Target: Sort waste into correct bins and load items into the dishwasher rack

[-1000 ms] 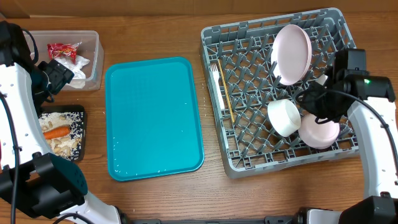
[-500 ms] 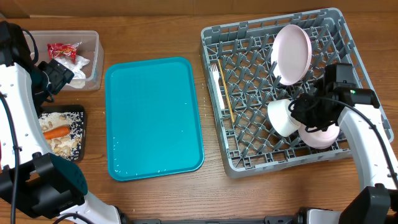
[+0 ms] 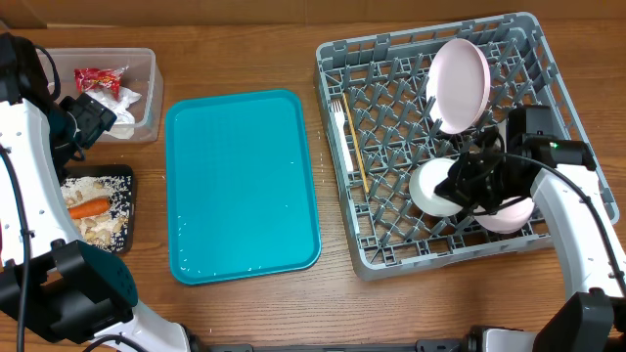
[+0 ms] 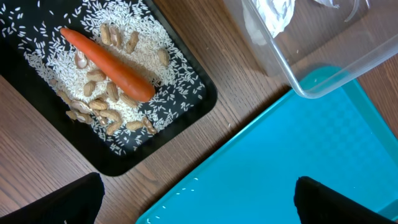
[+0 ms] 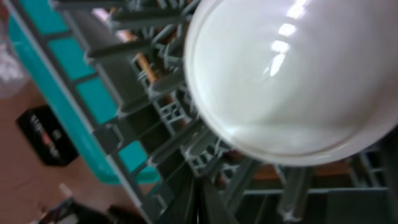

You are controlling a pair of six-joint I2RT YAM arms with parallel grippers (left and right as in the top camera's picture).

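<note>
the wooden bench (image 3: 245, 39) carries everything. the grey dishwasher rack (image 3: 421, 249) fills its right side. the flat teal tray (image 3: 242, 186) lies in the middle, between the rack and the two bins at the left. the round pinkish plate (image 3: 460, 83) stands on edge among the pegs toward the rack's far side.

the clear tub (image 3: 154, 93) sits at the far left corner, and the black tray (image 3: 128, 225) just nearer. a white bowl (image 3: 427, 188) and a pink bowl (image 3: 509, 213) lie in the rack's near part.

the right gripper (image 3: 469, 181) is wedged between these two bowls with its jaws closed on nothing. it is right at the white bowl's edge, with pegs crowding around, though contact cannot be told. the left gripper (image 4: 199, 202) hangs spread wide and empty above the spot where tub, black tray and teal tray meet.

the carrot (image 4: 106, 59) lies on rice (image 4: 134, 93) and beige scraps (image 4: 99, 112) in the black tray. the white fork (image 3: 340, 132) and wooden stick (image 3: 358, 156) lie side by side along the rack's left wall. the napkin (image 4: 273, 12) and red wrapper (image 3: 98, 78) are in the tub.
</note>
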